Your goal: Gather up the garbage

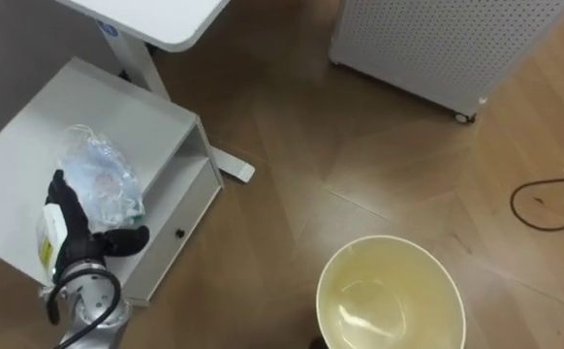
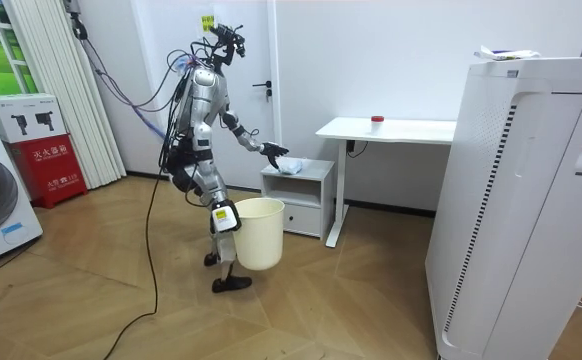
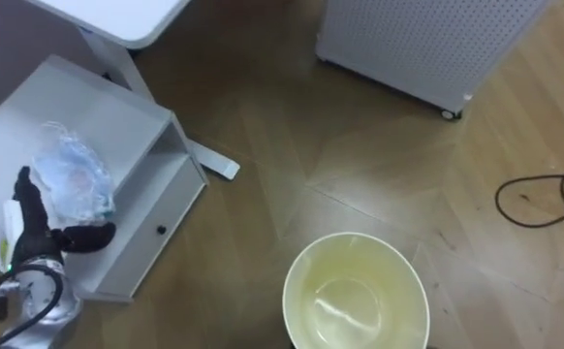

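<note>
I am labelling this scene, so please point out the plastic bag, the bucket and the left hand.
plastic bag point(image 1: 103, 179): left eye view, on its crumpled middle.
bucket point(image 1: 352, 281): left eye view, on its inner wall.
left hand point(image 1: 77, 231): left eye view, on its back.

Plastic bag point(image 1: 101, 176) atop the cabinet point(image 1: 30, 145), left hand point(image 1: 74, 231) beside it, bucket point(image 1: 437, 281) to the right.

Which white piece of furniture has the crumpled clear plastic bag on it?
The low white drawer cabinet, by the black left hand; the taller white desk beside it has none.
</note>
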Available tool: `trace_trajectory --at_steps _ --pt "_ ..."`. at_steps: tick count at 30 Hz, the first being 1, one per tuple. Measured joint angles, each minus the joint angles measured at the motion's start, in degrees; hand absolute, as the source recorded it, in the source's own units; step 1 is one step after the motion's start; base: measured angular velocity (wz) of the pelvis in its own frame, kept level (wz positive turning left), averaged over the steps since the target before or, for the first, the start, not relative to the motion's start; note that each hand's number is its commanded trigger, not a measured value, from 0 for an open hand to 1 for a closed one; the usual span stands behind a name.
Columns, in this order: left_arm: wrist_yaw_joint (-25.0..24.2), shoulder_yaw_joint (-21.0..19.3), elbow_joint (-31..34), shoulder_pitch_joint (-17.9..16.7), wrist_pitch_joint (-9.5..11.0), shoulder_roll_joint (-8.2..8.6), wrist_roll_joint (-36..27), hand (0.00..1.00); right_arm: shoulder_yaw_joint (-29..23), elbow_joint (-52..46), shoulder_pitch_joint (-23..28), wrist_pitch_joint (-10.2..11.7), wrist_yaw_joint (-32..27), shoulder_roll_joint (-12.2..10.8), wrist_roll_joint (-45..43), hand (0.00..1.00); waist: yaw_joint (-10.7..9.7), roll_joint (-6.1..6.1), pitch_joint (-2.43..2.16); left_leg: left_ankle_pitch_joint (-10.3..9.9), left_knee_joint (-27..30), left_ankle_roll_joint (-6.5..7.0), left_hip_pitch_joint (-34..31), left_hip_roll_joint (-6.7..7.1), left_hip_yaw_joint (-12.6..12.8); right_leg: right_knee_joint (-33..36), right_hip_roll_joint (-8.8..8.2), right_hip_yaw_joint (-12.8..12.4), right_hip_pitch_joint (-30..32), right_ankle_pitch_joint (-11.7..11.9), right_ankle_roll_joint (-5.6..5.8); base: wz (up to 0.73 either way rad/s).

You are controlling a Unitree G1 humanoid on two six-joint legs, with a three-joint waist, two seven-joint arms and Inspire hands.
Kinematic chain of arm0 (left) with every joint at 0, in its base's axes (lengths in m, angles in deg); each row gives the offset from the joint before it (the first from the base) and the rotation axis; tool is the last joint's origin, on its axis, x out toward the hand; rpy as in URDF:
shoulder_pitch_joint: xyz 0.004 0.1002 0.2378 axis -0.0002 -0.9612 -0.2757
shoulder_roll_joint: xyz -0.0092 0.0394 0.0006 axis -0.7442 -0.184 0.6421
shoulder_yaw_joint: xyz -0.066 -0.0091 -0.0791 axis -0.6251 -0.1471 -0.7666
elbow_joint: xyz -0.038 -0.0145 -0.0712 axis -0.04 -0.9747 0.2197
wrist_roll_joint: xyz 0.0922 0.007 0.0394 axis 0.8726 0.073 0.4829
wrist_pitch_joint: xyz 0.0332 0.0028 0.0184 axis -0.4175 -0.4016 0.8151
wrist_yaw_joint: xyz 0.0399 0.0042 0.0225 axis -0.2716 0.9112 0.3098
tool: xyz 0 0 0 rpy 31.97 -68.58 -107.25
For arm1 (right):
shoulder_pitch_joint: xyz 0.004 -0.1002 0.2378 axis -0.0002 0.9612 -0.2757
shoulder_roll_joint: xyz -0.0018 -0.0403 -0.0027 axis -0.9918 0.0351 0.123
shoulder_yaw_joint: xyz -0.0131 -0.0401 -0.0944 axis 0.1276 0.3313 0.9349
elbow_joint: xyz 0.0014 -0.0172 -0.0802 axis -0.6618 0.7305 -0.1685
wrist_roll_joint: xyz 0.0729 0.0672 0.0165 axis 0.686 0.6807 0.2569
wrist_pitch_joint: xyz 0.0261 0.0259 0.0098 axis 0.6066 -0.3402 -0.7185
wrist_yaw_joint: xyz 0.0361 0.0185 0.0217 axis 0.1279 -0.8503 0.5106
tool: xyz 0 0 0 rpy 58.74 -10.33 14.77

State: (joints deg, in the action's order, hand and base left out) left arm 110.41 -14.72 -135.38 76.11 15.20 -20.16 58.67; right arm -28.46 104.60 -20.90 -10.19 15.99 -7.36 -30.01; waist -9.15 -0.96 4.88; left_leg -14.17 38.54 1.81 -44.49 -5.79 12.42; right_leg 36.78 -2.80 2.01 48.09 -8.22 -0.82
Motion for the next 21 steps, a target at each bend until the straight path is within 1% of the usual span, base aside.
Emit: trace_trajectory --at_steps 1,3,5,7,8,11,12,14,16,21 --pt "0.5 0.4 0.0 0.5 0.0 -0.05 0.0 0.00 0.6 0.0 -0.5 -0.1 0.0 0.1 0.1 1.00 0.0 0.03 0.03 -0.5 1.0 0.00 -1.2 -0.59 0.1 0.2 0.11 0.0 1.0 -0.1 -0.06 -0.13" --pt "1.3 1.7 0.0 1.2 0.0 -0.30 0.0 0.00 1.6 0.0 -1.1 -0.3 -0.1 0.2 0.6 1.00 -0.4 0.31 0.20 -1.0 2.1 -0.01 -2.5 -0.73 0.0 1.5 0.16 0.0 2.3 -0.5 -0.17 -0.05" --pt "1.5 2.6 -0.1 1.7 0.0 -0.43 0.0 0.00 1.6 -0.4 -1.2 -0.5 0.0 0.3 0.9 1.00 -0.8 0.32 0.23 -1.4 3.2 0.09 -3.6 -0.89 -0.1 2.5 0.17 0.1 3.4 -0.9 -0.22 0.00" --pt "1.9 3.5 -0.3 1.8 0.0 -1.00 0.1 0.00 2.0 -1.2 -1.2 -0.9 0.0 0.2 1.0 1.00 -1.4 0.33 0.26 -1.7 4.0 0.12 -4.5 -1.03 -0.2 3.2 0.05 0.1 4.2 -1.2 -0.29 0.00" --pt "2.5 3.5 -0.7 1.9 0.0 -1.07 0.1 0.00 2.1 -1.5 -1.2 -1.0 0.0 0.2 1.1 1.00 -1.6 0.30 0.28 -1.8 4.3 0.12 -4.9 -1.43 -0.2 3.3 0.14 0.1 4.5 -1.2 -0.30 0.00" --pt "2.7 3.7 -0.8 2.1 0.0 -1.59 0.1 0.00 2.2 -2.0 -1.2 -1.0 0.1 0.2 2.0 1.00 -1.7 0.28 0.29 -2.1 5.2 -0.02 -6.1 -1.53 -0.6 3.5 0.46 0.4 5.3 -1.2 -0.39 -0.01" --pt "2.7 3.9 -0.8 2.1 0.0 -1.89 0.1 0.00 2.2 -2.0 -1.2 -1.0 0.3 0.2 2.2 1.00 -1.7 0.28 0.29 -2.1 5.3 -0.04 -6.4 -1.54 -0.7 3.6 0.81 0.4 5.6 -1.2 -0.40 0.00" --pt "2.7 3.9 -0.8 2.1 0.0 -2.52 0.2 0.00 2.2 -2.2 -1.2 -1.0 0.5 0.2 3.4 1.00 -1.7 0.29 0.29 -2.1 5.5 -0.06 -7.0 -1.49 -0.9 3.9 0.86 0.3 6.2 -1.2 -0.39 0.00" --pt "2.7 4.5 -0.8 2.1 -0.1 -3.55 0.2 0.00 2.7 -2.2 -1.2 -1.1 0.8 0.2 6.0 1.00 -1.8 0.29 0.29 -2.3 6.1 -0.12 -7.9 -1.52 -1.1 4.4 0.87 0.4 7.0 -1.5 -0.42 0.00" --pt "2.7 6.4 -1.7 2.2 -0.4 -3.98 1.3 0.00 3.4 -2.5 -1.2 -2.2 1.1 0.2 8.2 1.00 -1.9 0.28 0.29 -2.4 6.7 -0.20 -9.0 -1.52 -2.1 4.4 0.93 1.2 7.4 -1.7 -0.40 0.06"
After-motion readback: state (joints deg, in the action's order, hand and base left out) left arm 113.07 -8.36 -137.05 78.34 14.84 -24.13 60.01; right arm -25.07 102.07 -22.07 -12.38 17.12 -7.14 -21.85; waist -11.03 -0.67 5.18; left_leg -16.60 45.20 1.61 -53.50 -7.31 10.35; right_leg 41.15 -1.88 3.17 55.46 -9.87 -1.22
